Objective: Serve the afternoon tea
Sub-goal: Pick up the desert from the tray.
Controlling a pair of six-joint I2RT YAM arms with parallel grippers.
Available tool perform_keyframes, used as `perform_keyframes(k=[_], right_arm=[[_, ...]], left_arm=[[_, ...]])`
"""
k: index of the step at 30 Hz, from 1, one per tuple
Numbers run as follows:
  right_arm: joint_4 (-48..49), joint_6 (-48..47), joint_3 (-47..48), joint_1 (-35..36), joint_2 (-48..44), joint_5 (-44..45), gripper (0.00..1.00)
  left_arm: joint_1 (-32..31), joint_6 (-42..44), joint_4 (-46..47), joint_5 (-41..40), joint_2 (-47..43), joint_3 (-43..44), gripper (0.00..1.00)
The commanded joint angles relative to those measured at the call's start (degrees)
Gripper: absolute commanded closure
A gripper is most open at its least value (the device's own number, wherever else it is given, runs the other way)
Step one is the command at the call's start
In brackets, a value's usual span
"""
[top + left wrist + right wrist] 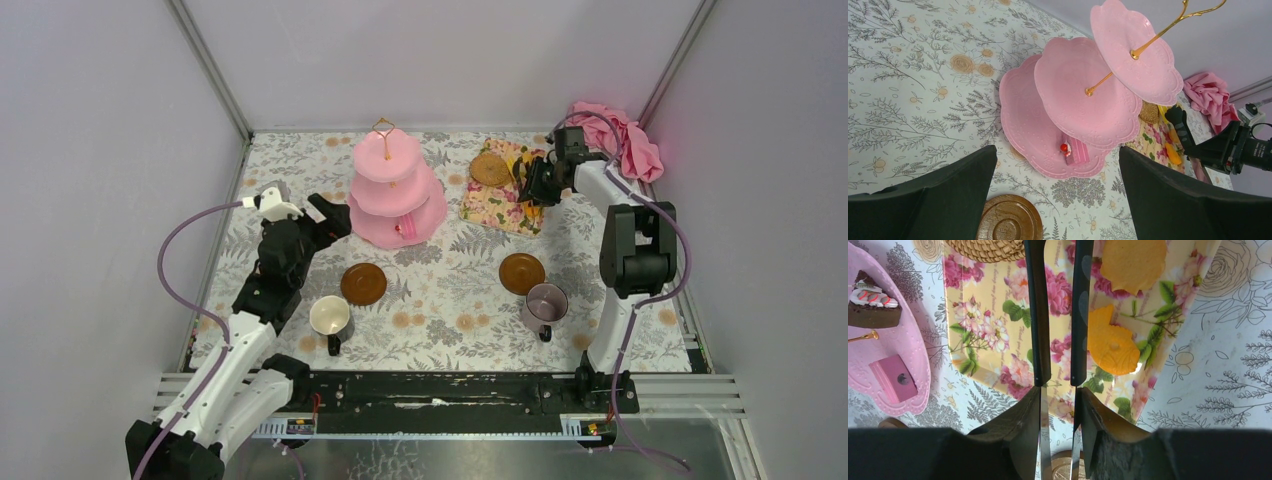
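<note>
The right gripper [1058,395], clamped on the slim black tongs [1038,315], hovers beside the orange biscuit [1113,347] right of the pink cake stand [395,195], while the left gripper [325,218] gapes empty at its left; loading biscuits seems in hand, and the tongs must next straddle that biscuit.

- Top cam: up high behind the arm bases [600,385], tilted down and forward, far enough back to take in the whole table [440,300].
- Left wrist cam: peeks between its own fingers [938,200], mid-range, looking down at the stand [1068,95] from an angle.
- Right wrist cam: super close, almost straight down along the tongs [1038,315] onto the tray [993,300].
- Overlap: stand shows up in all three; left wrist also catches the tray and right gripper [1198,146].
</note>
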Motion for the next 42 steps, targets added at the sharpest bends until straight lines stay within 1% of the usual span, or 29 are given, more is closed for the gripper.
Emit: perform_keyframes(k=[1, 8, 15, 22, 42], right_arm=[[1.84, 0.50, -0.79, 0.55, -5.04, -1.11, 0.89], [1.32, 0.27, -1.12, 1.38, -6.02, -0.31, 0.91], [1.40, -0.14, -2.58, 2.07, -7.01, 0.46, 0.96], [1.63, -0.38, -4.11, 2.59, -9.33, 1.94, 0.99], [2.25, -0.97, -8.60, 4.24, -13.95, 5.11, 1.00]], left_arm=[[-0.28, 0.16, 2.32, -0.93, -1.07, -0.18, 0.00], [-0.24, 0.16, 2.41, -1.23, -1.24, -0.17, 0.00], [-0.24, 0.25, 2.41, -1.26, -1.20, -0.18, 0.00], [-0.23, 0.07, 2.52, -1.15, -1.04, -0.19, 0.00], [-0.22, 0.25, 2.52, -1.22, -0.32, 0.18, 0.00]])
